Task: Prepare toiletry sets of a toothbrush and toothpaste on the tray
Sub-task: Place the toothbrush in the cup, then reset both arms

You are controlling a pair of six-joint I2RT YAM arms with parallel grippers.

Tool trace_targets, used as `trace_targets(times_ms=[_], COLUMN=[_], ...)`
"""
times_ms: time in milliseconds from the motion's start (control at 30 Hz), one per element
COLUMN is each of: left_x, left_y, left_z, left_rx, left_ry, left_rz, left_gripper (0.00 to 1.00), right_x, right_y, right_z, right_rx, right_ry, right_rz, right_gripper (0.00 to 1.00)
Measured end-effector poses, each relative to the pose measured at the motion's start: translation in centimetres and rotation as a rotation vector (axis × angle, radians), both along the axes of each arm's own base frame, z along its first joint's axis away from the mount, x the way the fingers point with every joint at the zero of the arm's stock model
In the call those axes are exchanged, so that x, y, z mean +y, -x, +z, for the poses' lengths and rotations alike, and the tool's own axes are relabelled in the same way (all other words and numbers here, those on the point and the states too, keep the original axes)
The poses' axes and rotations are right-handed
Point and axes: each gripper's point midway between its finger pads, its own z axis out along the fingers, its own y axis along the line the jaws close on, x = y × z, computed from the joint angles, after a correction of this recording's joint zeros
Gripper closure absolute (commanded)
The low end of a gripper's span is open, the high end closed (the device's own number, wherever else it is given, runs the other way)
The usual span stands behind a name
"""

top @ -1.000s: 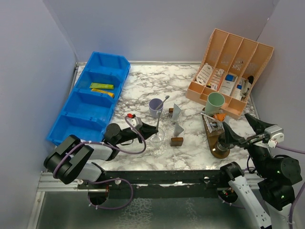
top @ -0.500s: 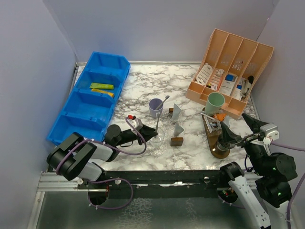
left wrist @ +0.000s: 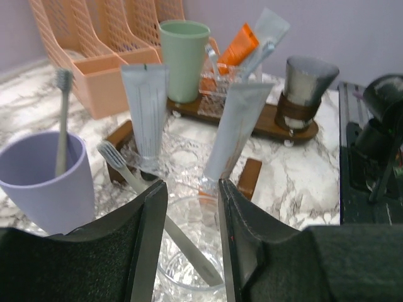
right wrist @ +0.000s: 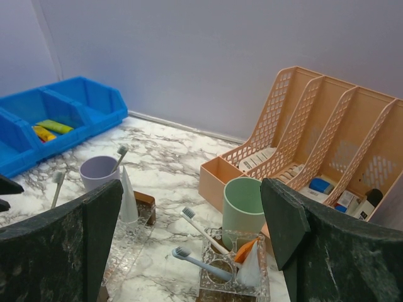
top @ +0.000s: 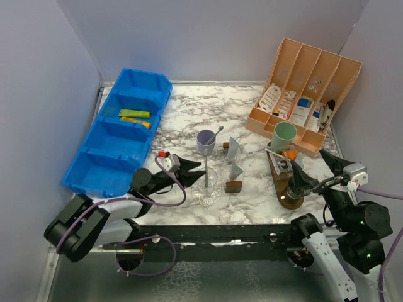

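Observation:
My left gripper [top: 194, 168] [left wrist: 192, 204] stands open just left of a clear cup [top: 206, 183] [left wrist: 189, 277]. A white toothbrush [top: 207, 165] [left wrist: 132, 176] leans in that cup; its handle runs below the jaws, touching neither. Behind is a lilac cup [top: 205, 142] [left wrist: 39, 182] with a toothbrush, and two grey tubes [top: 233, 151] [left wrist: 146, 113] stand on a clear tray [top: 233, 184]. At the right a wooden tray [top: 281, 186] [left wrist: 267, 121] carries a mint green cup [top: 284, 135] [right wrist: 244, 211], a clear holder [right wrist: 233, 274] with two toothbrushes and an orange tube [right wrist: 245, 248], and a smoky dark cup [left wrist: 306, 82]. My right gripper [top: 315, 170] [right wrist: 191, 211] is wide open and empty above it.
A blue bin [top: 123, 135] with green and yellow tubes lies at the left. A peach file organizer [top: 305, 94] [right wrist: 302, 145] with small boxes stands at the back right. Grey walls close in both sides.
My left gripper has opened, let go of the white toothbrush into the clear cup, and drawn back to the left. The right arm has barely moved.

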Motion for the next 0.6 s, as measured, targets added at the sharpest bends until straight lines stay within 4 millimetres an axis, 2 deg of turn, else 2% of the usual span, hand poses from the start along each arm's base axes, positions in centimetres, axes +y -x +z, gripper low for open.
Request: trace_targets(times_ms=[167,467,500,600], left_x=[1.4,4.9,5.3,6.2], left_y=[-0.9,-4.0,-4.3,-5.4], left_z=[3.3,9.8,10.5,12.8], left_rx=[0.005,0.055,0.062,0.085], left_ry=[0.07,0.179,0.189,0.199], left_rz=[0.112,0.39,0.419,0.497], left_gripper=[0.39,0.23,0.23,0.21], right_x=[0.0,-0.1,-0.1,-0.1], right_y=[0.0,0.3,0.3,0.4], right_z=[0.0,0.5,0.5,1.2], right_rx=[0.001,-0.009,-0.011,-0.036], right_ry=[-0.001,-0.009,-0.009,-0.019], right_rz=[0.0,0.001,0.001,0.0], right_gripper=[0.06,0.04,0.01,0.0])
